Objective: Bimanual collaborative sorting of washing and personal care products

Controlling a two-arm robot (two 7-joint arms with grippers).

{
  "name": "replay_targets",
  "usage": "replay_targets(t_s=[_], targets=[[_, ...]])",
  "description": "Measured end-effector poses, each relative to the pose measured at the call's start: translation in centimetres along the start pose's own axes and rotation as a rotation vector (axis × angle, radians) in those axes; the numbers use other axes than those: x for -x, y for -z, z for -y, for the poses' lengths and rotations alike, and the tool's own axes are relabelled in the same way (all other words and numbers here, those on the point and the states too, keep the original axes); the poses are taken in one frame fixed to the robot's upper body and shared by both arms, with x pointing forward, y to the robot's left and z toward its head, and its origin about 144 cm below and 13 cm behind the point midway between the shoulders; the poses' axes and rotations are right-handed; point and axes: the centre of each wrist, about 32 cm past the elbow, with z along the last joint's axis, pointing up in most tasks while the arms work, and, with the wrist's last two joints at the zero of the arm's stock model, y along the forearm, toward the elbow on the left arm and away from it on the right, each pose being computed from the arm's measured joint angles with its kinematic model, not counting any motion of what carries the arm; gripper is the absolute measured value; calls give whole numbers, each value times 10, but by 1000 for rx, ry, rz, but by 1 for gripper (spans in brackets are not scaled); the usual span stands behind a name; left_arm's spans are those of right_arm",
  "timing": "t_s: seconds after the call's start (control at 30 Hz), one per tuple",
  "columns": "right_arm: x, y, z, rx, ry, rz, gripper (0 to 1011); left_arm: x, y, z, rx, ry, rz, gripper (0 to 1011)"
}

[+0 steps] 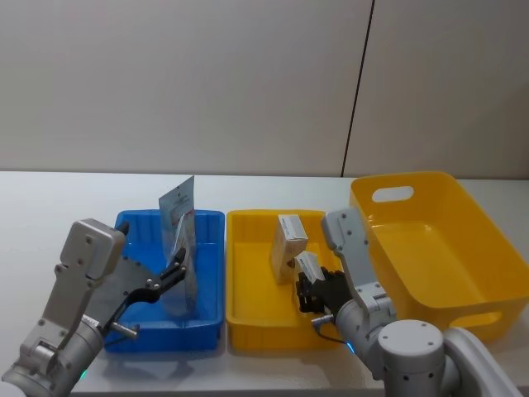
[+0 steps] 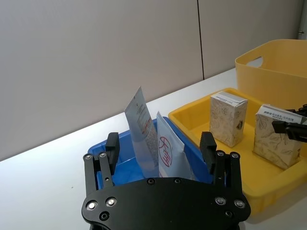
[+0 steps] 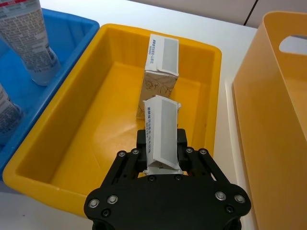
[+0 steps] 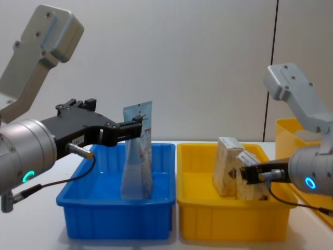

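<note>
Two light-blue tubes stand upright in the blue bin (image 1: 165, 339): one tube (image 2: 141, 127) is taller, the other tube (image 2: 169, 152) stands closer to my wrist. My left gripper (image 1: 178, 269) is open, with its fingers (image 2: 112, 149) on either side of the tubes and not pressing them. In the chest view the left gripper (image 4: 136, 123) is level with the top of the tall tube (image 4: 138, 156). My right gripper (image 3: 161, 153) is shut on a beige carton (image 3: 162, 128) inside the small yellow bin (image 3: 33, 175). A second carton (image 3: 160, 72) stands just beyond it.
A large yellow bin (image 1: 430, 240) with handle cutouts stands on the right, close beside the small yellow bin (image 1: 256, 335). The three bins sit side by side on a white table (image 1: 50, 198) in front of a grey wall.
</note>
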Motion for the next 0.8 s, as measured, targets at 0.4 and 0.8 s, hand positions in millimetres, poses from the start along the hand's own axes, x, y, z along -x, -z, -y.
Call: replay_targets(t_s=[0.4, 0.8], targets=[[-1, -12, 10, -103, -16, 17, 310, 0, 0, 0, 0, 0, 0, 1001], [-10, -38, 26, -271, -7, 37, 310, 0, 0, 0, 0, 0, 0, 1001]])
